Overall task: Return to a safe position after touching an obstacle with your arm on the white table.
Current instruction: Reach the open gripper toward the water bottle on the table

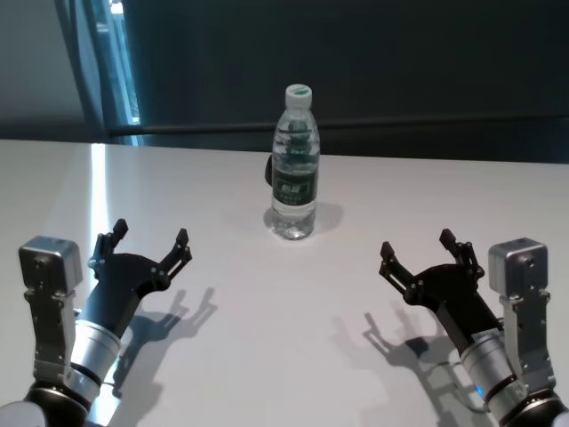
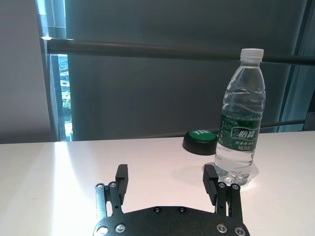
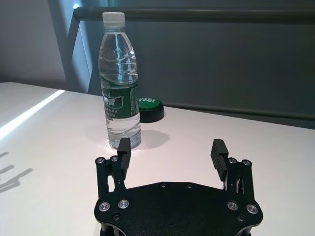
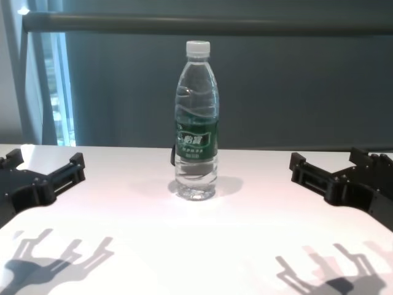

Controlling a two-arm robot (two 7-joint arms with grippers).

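Nearest you, the left gripper [image 1: 149, 242] hangs just above the white table [image 1: 267, 329] on the near left, its two black fingers [image 2: 121, 178] spread wide apart with nothing between them. On the near right, the right gripper [image 1: 420, 252] sits in a matching pose, fingers [image 3: 218, 154] likewise splayed and holding nothing (both throw spiky shadows on the tabletop below them). Look farther out, roughly midway between the two arms, and you find the obstacle [image 1: 295, 165]: a clear water bottle standing upright on the table, white cap on, dark green label around its middle, well apart from either gripper. Just behind the bottle a low black puck with a green top [image 2: 201, 140] rests on the table.
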